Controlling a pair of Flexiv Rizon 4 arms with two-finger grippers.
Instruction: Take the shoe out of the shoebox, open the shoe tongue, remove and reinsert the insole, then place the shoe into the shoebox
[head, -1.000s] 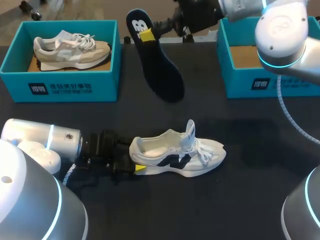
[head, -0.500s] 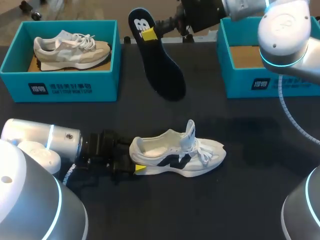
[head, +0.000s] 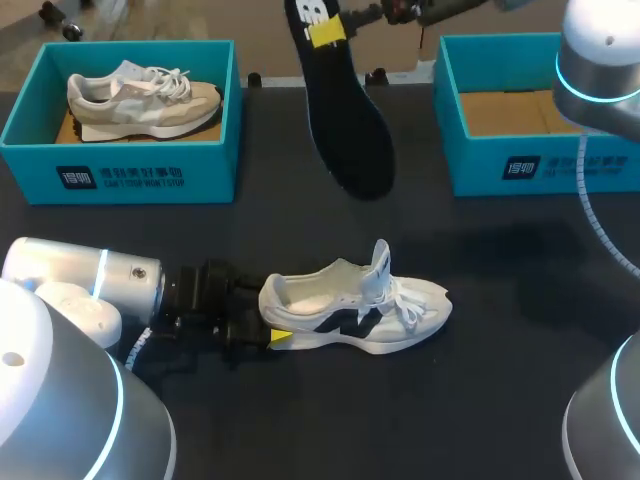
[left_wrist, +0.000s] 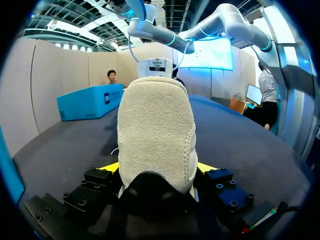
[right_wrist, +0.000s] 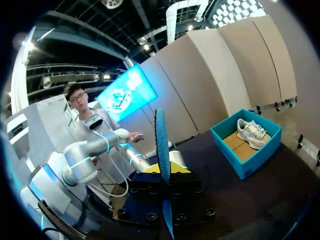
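A: Where is everything?

B: The white lace-up sneaker with black side panels (head: 355, 305) stands upright on the black tabletop (head: 500, 400), near centre. The left pincer (left_wrist: 156, 169) clamps its padded heel. The right pincer (head: 328, 30) pinches the heel end of the dark flat foam insole (head: 345, 110), which hangs above the far edge.

A: Handling?

B: Probably light and floppy. Hold the heel and feed the toe in first.

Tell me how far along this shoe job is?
Done: the white and black sneaker lies out on the black table, tongue pulled up, and its dark insole is out. In hand: the right gripper holds that insole in the air while the left gripper clamps the sneaker's heel. Left: slide the insole back in, then put the sneaker into the teal shoebox at right.
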